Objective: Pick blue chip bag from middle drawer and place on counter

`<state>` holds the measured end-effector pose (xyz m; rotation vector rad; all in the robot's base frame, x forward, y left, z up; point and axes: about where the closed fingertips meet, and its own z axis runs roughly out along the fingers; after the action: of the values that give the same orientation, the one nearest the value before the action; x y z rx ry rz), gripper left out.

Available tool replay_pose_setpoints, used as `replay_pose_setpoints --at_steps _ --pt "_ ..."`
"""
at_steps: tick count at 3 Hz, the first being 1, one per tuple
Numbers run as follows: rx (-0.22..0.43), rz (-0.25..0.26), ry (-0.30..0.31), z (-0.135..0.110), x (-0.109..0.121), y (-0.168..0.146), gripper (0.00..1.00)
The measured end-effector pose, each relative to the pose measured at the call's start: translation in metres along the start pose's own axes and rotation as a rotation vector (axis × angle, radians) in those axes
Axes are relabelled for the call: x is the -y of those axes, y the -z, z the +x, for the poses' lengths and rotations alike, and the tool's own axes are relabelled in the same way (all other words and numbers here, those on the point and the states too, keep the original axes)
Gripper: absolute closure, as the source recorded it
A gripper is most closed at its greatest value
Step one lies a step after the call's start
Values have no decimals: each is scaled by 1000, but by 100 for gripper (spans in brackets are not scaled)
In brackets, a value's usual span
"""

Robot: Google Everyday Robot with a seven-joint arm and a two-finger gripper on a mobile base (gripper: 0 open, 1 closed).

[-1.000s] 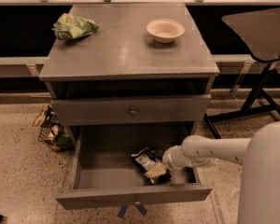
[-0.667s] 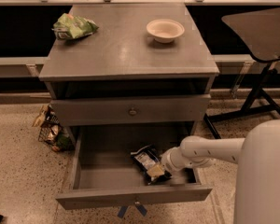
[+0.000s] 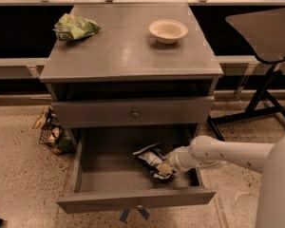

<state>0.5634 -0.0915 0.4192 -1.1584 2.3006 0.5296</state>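
One grey surface (image 3: 128,51) over a speckled floor (image 3: 19,175) carries one green snack bag (image 3: 75,26) and one white bowl (image 3: 167,30). One shut drawer (image 3: 95,113); below it, one open drawer (image 3: 133,199) holds the blue chip bag (image 3: 149,156), my gripper (image 3: 165,168) against it, its hold impossible to tell.

A green bag (image 3: 75,26) lies far left, a white bowl (image 3: 167,30) far right. A basket (image 3: 50,134) stands left. The gripper (image 3: 165,167) hangs near right.

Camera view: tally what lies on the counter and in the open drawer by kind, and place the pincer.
Snack bags: 2 (blue chip bag in the open drawer, green bag on the counter)
Bowls: 1
Total: 3
Pincer: in the open drawer, at the blue chip bag.
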Motion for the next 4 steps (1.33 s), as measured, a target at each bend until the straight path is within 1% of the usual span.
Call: replay_pose_setpoints --at_steps 1,2,3,4 --pt "72 7 156 -30 -6 55 100" --pt "123 -20 337 -57 -33 110 100" --pt "218 -50 450 -84 -55 167 100" --pt "344 -72 496 -111 -65 233 100"
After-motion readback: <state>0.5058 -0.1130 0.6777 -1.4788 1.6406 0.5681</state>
